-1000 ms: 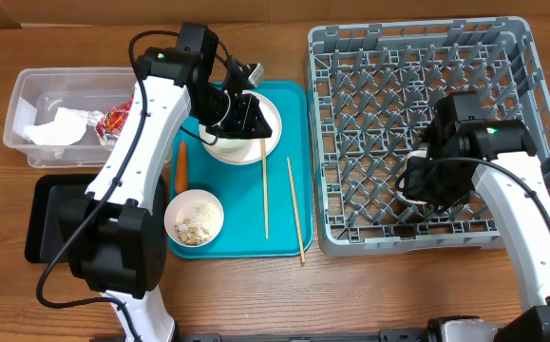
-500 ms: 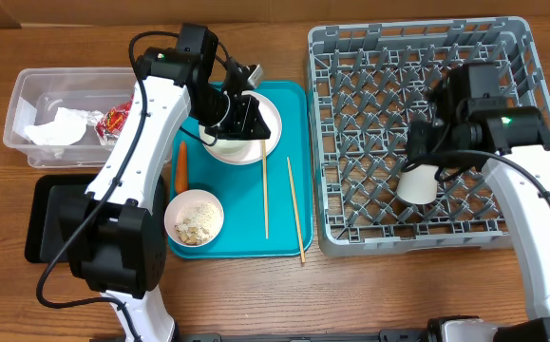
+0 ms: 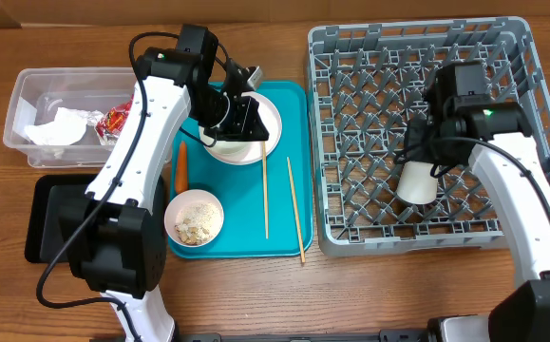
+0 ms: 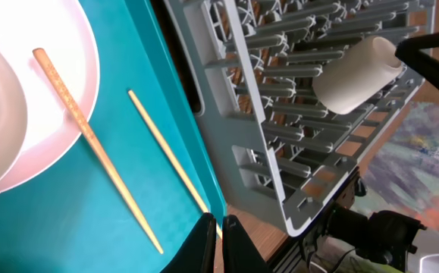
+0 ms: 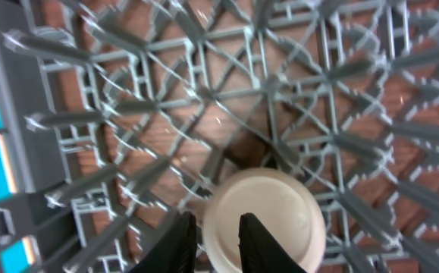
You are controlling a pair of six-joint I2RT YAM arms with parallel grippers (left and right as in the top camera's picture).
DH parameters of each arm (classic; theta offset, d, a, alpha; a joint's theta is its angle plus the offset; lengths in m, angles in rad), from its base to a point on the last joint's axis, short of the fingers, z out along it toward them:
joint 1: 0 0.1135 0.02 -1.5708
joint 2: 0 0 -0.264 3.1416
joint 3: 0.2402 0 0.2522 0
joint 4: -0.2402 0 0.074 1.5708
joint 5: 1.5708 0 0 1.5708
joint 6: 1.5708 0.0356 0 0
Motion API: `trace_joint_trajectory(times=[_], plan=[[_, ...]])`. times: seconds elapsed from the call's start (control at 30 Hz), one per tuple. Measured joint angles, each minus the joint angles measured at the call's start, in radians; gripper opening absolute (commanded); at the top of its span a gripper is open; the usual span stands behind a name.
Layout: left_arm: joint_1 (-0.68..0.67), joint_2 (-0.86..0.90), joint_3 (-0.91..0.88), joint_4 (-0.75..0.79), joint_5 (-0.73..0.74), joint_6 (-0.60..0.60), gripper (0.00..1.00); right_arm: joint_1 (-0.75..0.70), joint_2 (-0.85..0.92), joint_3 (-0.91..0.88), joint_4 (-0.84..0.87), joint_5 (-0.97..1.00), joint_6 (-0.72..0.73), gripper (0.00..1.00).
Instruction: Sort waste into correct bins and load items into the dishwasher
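My left gripper (image 3: 248, 121) hovers over the white plate (image 3: 269, 116) and the bowl (image 3: 229, 148) on it. Its jaws are shut with nothing in them (image 4: 219, 241). One chopstick (image 4: 90, 144) leans on the plate rim, and the other chopstick (image 4: 166, 167) lies on the teal tray (image 4: 52, 220). The small white cup (image 3: 417, 182) lies on its side among the pegs of the grey dish rack (image 3: 417, 57). My right gripper (image 3: 425, 152) is just above the cup (image 5: 280, 220), jaws nearly shut and empty. A carrot piece (image 3: 181, 166) and a bowl of rice scraps (image 3: 195, 218) sit at the teal tray's left.
The clear tub (image 3: 28, 90) at far left holds a crumpled napkin (image 3: 51, 128) and a red wrapper (image 3: 113, 121). A black tray (image 3: 51, 223) lies in front of the tub. The rack's upright pegs surround the cup.
My right gripper has let go of the cup, moved off it and narrowed its jaws. The cup now lies in the rack. The left arm has hardly moved.
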State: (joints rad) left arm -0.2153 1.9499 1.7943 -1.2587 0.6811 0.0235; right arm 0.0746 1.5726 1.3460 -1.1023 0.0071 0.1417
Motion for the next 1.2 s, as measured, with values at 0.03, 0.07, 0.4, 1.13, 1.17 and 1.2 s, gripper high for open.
trace_joint_trajectory(times=[0.03, 0.07, 0.4, 1.13, 1.17, 1.2], plan=[[0.000, 0.000, 0.000, -0.002, -0.003, 0.000, 0.06, 0.000, 0.001, 0.000, -0.016, 0.002, 0.004, 0.22], [0.000, 0.000, 0.000, -0.003, -0.006, 0.000, 0.06, 0.000, 0.001, 0.000, -0.034, 0.005, 0.008, 0.22], [0.000, 0.000, 0.000, -0.002, -0.021, 0.000, 0.06, 0.000, 0.001, 0.000, -0.180, 0.013, 0.024, 0.23], [0.000, 0.000, 0.000, -0.004, -0.028, 0.000, 0.06, 0.000, 0.001, -0.040, -0.191, 0.019, 0.045, 0.24], [0.000, 0.000, 0.000, -0.004, -0.028, 0.000, 0.06, 0.000, 0.001, -0.040, -0.190, 0.019, 0.045, 0.24], [0.000, 0.000, 0.000, -0.004, -0.028, 0.000, 0.06, 0.000, 0.001, -0.040, -0.189, 0.019, 0.045, 0.24]])
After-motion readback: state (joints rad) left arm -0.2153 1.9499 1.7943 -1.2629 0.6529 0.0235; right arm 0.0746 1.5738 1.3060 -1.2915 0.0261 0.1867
